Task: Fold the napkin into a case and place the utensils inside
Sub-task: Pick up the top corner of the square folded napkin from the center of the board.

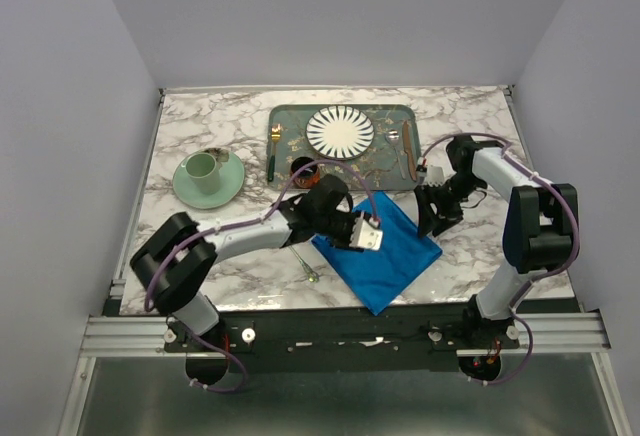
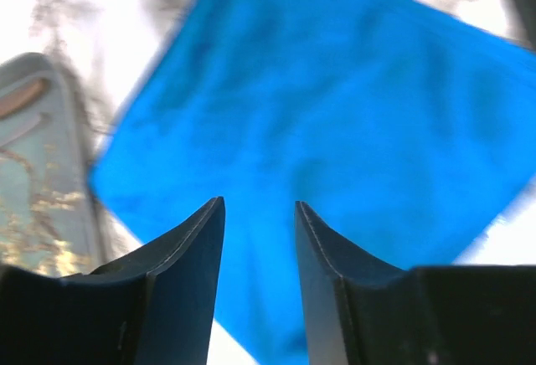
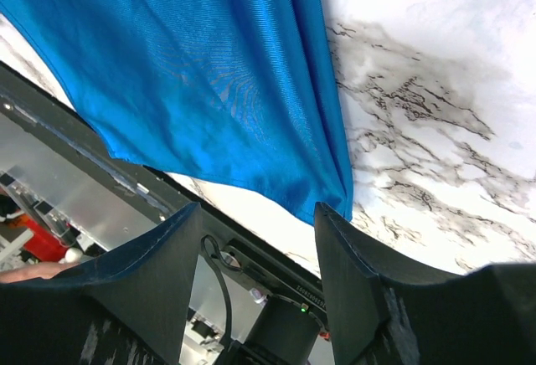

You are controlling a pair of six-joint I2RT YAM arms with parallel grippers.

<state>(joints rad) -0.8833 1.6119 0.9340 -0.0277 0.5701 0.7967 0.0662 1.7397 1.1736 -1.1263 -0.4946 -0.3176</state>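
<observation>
1. Napkin (image 1: 395, 256): bright blue cloth lying flat on the marble table (image 1: 480, 246), turned cornerwise like a diamond. Its nearest corner reaches the table's front edge. In the right wrist view the napkin (image 3: 209, 80) crosses over that dark edge.
2. The left gripper (image 1: 368, 236) hangs over the napkin's left part. In its own view the jaws stand apart, and between the two dark fingers (image 2: 180, 248) only blue cloth (image 2: 335, 114) shows below. Nothing is pinched. That picture is blurred.
3. The right gripper (image 1: 437, 218) sits at the napkin's far right corner. In its own view the right gripper (image 3: 255, 210) has its jaws apart, with a corner of the cloth just beside one fingertip. Whether they touch I cannot tell; the cloth is not clamped.
4. A slim spoon (image 1: 306, 266) lies on the bare marble just left of the napkin, under the left arm, apart from the cloth.
5. Farther back lies a grey-green patterned tray (image 1: 290, 121), also at the left edge of the left wrist view (image 2: 33, 197). It carries a striped white plate (image 1: 340, 131), a gold fork with dark green handle (image 1: 272, 151) on its left side, and brown-handled cutlery (image 1: 408, 153) on its right.
6. At the far left, well apart from the napkin, a pale green cup (image 1: 203, 168) stands on a matching saucer (image 1: 228, 191).
</observation>
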